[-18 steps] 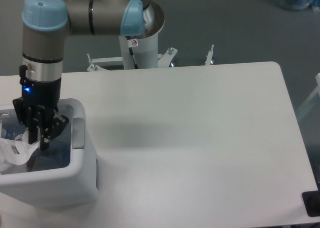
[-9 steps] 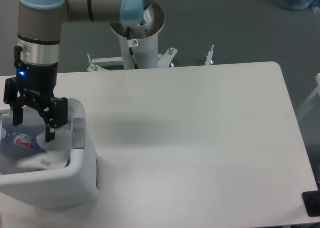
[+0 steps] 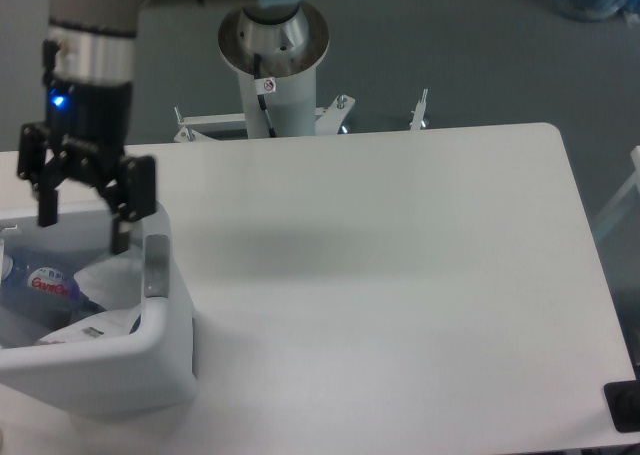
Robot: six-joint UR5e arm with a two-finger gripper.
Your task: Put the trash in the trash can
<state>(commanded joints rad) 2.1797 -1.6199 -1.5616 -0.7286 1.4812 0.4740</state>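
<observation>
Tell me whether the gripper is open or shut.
Open: the gripper hangs above the bin, fingers spread wide with nothing between them.

Below me, the bottle [image 3: 45,283] lying in the trash can [image 3: 150,345] carries a label with red lettering, too blurred for me to read. A small round sticker [image 3: 269,85] on my base column is likewise illegible.
</observation>
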